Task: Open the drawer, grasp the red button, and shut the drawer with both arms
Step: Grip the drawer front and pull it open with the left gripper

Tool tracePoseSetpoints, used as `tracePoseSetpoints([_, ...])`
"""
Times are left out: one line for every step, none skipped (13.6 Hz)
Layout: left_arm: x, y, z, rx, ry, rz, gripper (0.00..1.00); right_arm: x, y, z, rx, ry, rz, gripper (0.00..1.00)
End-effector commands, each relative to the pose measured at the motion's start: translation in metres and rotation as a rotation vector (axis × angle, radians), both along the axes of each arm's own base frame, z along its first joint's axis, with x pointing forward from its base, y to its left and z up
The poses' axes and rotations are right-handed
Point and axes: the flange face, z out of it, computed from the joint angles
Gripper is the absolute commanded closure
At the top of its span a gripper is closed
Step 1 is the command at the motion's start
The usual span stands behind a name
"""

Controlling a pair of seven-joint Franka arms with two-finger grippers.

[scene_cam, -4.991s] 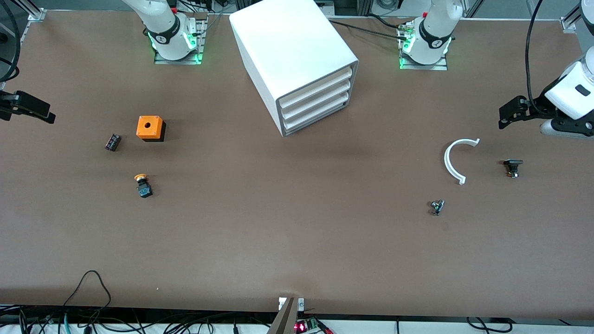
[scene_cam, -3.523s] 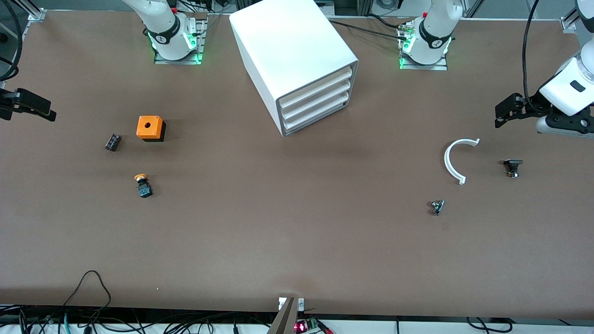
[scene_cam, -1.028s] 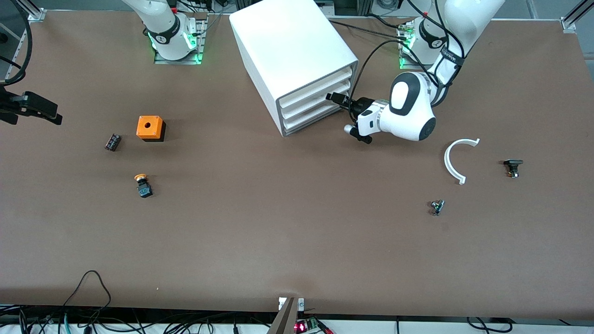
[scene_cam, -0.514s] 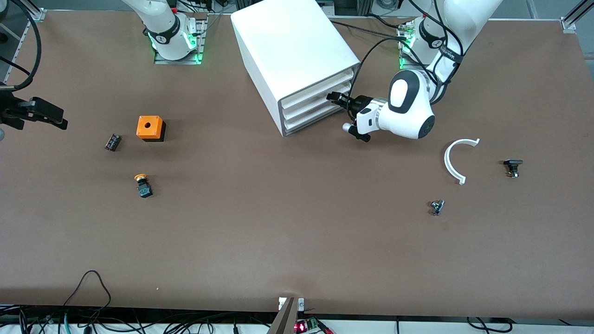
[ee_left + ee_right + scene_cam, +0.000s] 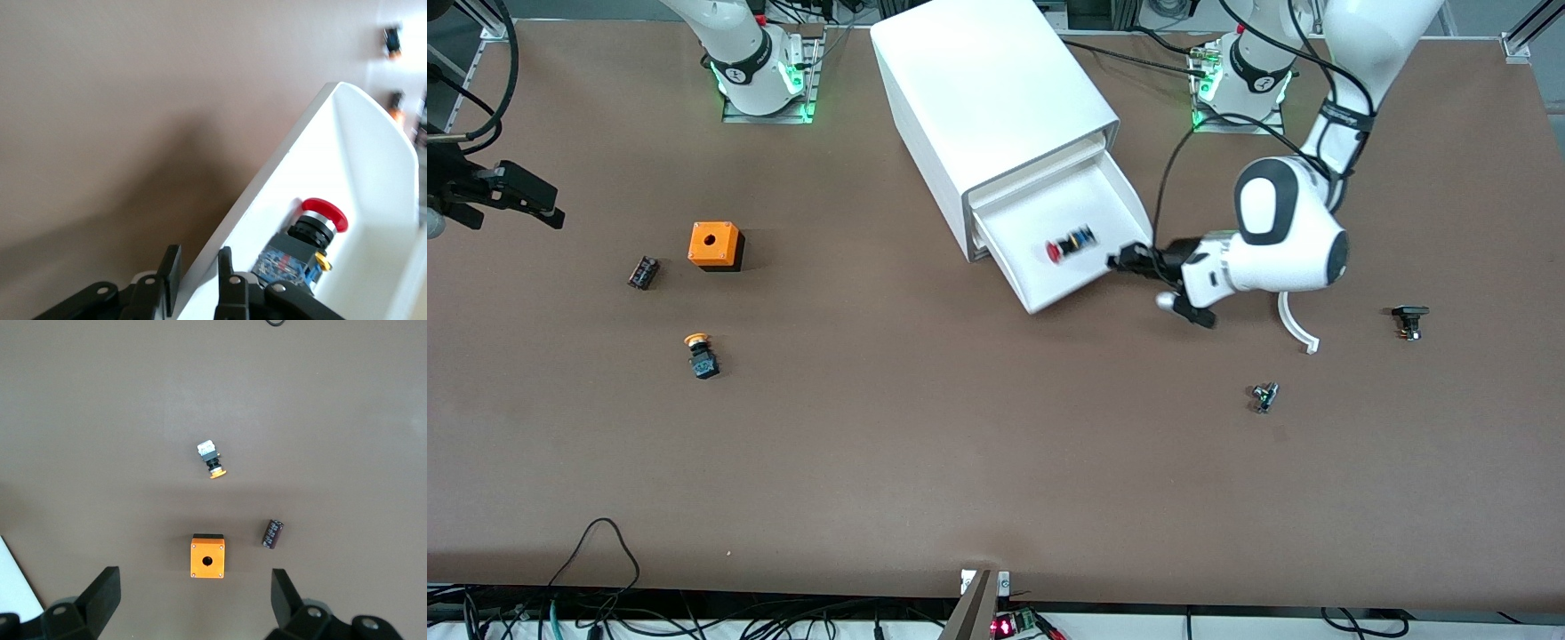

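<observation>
The white cabinet [image 5: 987,80] stands mid-table near the robots' bases. One drawer [image 5: 1080,286] below the top one is pulled out, its front nearer the front camera. The red-capped button [image 5: 1069,246] lies on its side inside it, also in the left wrist view [image 5: 313,230]. My left gripper [image 5: 1119,260] is at the drawer's front wall; its fingers [image 5: 225,277] straddle that wall [image 5: 267,193] and are shut on it. My right gripper [image 5: 541,197] waits open and empty in the air at the right arm's end of the table, also in its wrist view [image 5: 193,603].
An orange box with a hole [image 5: 715,245], a small black cylinder [image 5: 643,272] and an orange-capped button [image 5: 701,354] lie toward the right arm's end. A white arc [image 5: 1294,322], a black part [image 5: 1408,320] and a small metal part [image 5: 1264,396] lie toward the left arm's end.
My left arm swung in from the table's end to the cabinet, took hold of a drawer front and pulled it out, uncovering the red button. The right gripper drifted slightly.
</observation>
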Motion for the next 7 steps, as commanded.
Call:
tracePoseSetpoints([0.011,0.007,-0.004,0.059,-0.041,0.04,0.0,-0.002,0.0,-0.004,-0.009,-0.001,0.007,0.0])
tracePoseSetpoints([0.011,0.006,-0.001,0.059,-0.045,0.041,0.0,0.0,0.001,-0.009,-0.01,0.007,0.013,0.0])
tracePoseSetpoints([0.012,0.006,0.006,0.057,-0.061,0.039,0.0,0.002,0.001,-0.012,-0.01,0.013,0.013,0.0])
tracePoseSetpoints([0.014,0.007,0.016,0.057,-0.08,0.039,0.0,0.002,0.001,-0.012,-0.01,0.013,0.013,0.0])
tracePoseSetpoints([0.025,0.017,0.037,0.055,-0.121,0.061,0.0,0.004,0.002,-0.018,-0.005,0.025,0.016,0.0])
tracePoseSetpoints([0.033,0.032,0.058,0.069,-0.164,0.078,0.0,0.004,0.002,-0.025,-0.003,0.053,0.012,0.0])
tracePoseSetpoints([0.044,0.055,0.091,0.081,-0.23,0.112,0.0,0.007,0.004,-0.035,-0.002,0.088,0.013,0.0])
